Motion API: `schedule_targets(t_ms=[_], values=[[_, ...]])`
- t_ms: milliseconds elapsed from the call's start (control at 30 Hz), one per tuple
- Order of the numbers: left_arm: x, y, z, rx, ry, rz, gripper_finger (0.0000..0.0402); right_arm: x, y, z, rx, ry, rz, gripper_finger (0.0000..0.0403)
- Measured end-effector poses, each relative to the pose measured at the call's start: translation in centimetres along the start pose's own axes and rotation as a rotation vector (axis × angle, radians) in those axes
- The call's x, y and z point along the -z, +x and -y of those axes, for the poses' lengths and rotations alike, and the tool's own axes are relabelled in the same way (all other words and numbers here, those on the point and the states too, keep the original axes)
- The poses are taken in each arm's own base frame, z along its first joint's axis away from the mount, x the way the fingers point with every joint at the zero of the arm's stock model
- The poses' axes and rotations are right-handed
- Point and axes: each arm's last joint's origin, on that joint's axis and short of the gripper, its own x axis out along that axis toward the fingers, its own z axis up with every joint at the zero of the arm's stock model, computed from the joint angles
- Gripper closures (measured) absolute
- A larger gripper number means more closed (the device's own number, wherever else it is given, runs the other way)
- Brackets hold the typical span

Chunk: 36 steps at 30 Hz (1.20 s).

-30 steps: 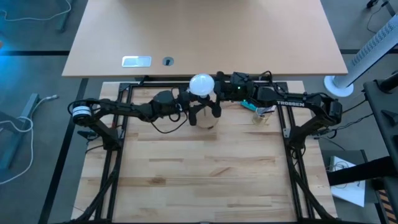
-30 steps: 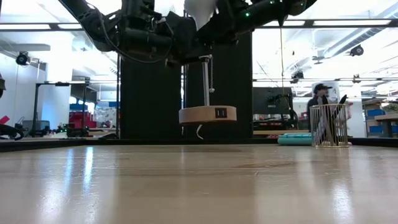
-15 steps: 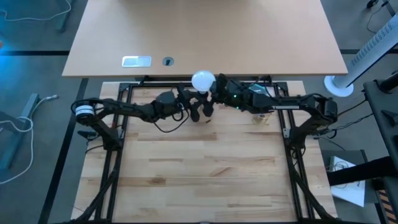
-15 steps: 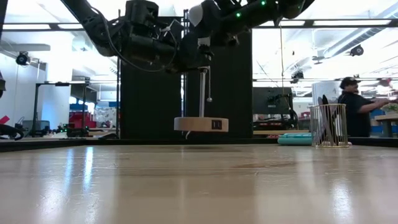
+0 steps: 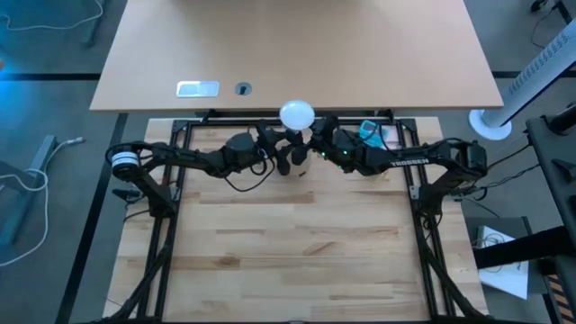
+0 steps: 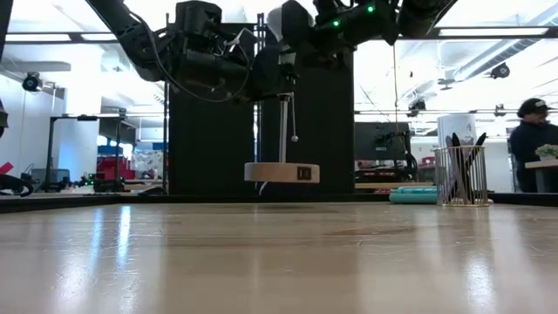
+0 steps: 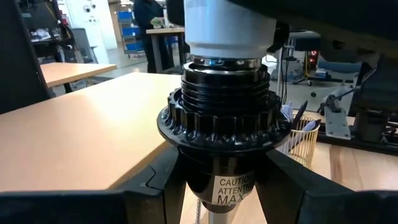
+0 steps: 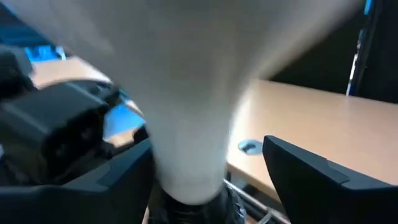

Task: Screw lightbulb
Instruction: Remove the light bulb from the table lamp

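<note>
Lightbulb sits with its base already entered in the black socket, so I judge threading begun and the last turns plus release left. My left gripper clamps the socket below its collar, lamp lifted off the table. My right gripper straddles the bulb's neck; I cannot tell whether it grips.

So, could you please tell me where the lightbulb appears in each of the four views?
High view: lightbulb at top centre, between the two arms.
Low view: only part of its white globe shows at the top edge, above the lamp's stem.
Left wrist view: its white neck at top centre, seated in the black socket.
Right wrist view: it fills the middle, tapering down.
Shared landmark: the black socket under the bulb.
</note>
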Motion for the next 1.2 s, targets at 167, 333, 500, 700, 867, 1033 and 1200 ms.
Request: schedule_targets(t_ms=[167,333,500,700,867,1033,1200], values=[[0.3,0.2,0.0,0.000,-0.005,0.001,0.0253,0.0,-0.1,-0.1,0.013,0.006,-0.001,0.0113],[0.2,0.2,0.0,-0.002,-0.007,0.013,0.0253,0.0,-0.1,0.0,0.030,0.024,0.003,0.0121],[0.3,0.2,0.0,-0.002,0.006,0.009,0.0253,1.2,0.7,-0.4,0.032,0.026,0.005,0.0123],[0.8,0.0,-0.1,-0.002,0.021,-0.020,0.0253,1.7,1.1,-0.5,0.058,0.017,0.005,0.0111],[0.8,0.0,-0.1,-0.002,0.032,-0.017,0.0253,1.6,1.1,-0.5,0.057,0.029,0.011,0.0120],[0.8,0.0,-0.1,-0.003,0.042,-0.013,0.0253,1.4,1.1,-0.5,0.056,0.040,0.018,0.0147],[0.8,0.0,-0.2,-0.004,0.040,-0.009,0.0253,1.1,1.2,-0.6,0.053,0.043,0.034,0.0192]])
